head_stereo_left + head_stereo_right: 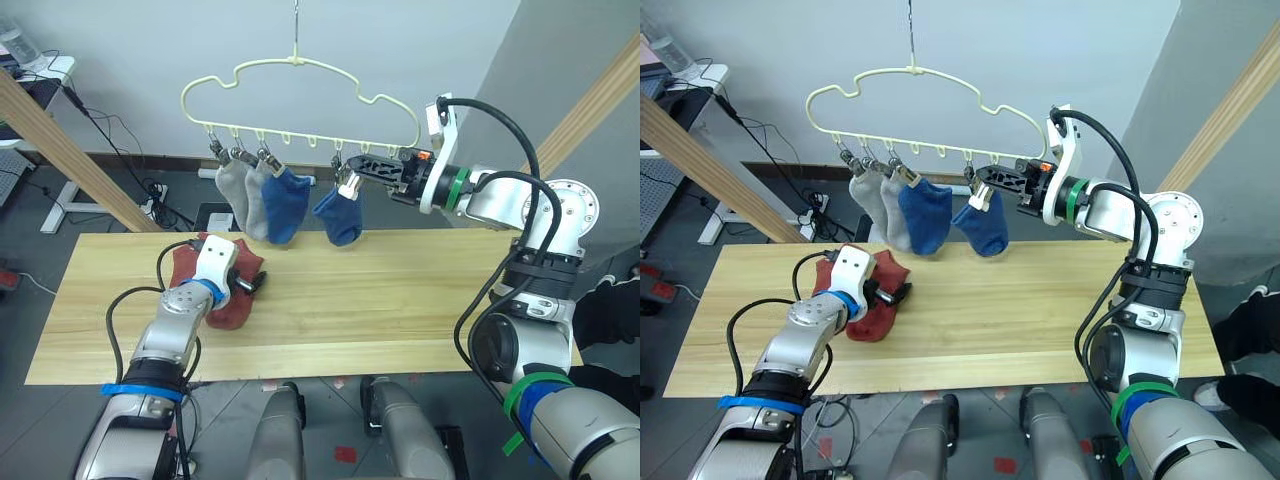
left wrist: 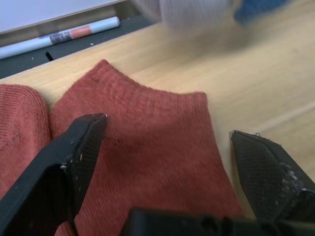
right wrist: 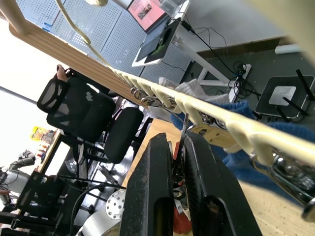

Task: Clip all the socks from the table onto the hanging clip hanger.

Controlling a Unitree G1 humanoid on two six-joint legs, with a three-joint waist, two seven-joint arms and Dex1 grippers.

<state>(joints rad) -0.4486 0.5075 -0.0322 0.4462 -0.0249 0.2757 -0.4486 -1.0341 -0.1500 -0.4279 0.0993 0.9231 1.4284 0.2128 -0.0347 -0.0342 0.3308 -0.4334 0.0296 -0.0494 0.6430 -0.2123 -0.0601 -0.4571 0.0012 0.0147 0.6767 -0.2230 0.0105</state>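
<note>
- Hovering over the rust-red socks (image 1: pixel 222 285) at the table (image 1: pixel 400 310)'s left end, left gripper (image 2: pixel 167 147) is spreading wide; it should be pinching one cuff only.
- Right of them, right gripper (image 1: pixel 352 168) is squeezing a clip (image 3: pixel 179 147) on the clip hanger (image 1: pixel 300 85), beside four hung socks (image 1: pixel 285 205).

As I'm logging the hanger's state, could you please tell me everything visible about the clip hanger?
The clip hanger is thin pale-yellow wire in a cloud-like outline, hanging upright by its top hook above the table's far edge. Small metal clips hang along its bottom bar. Two grey socks and two blue socks hang clipped there, the second blue one apart to the right. The right pincer is shut on a clip by that sock.
</note>
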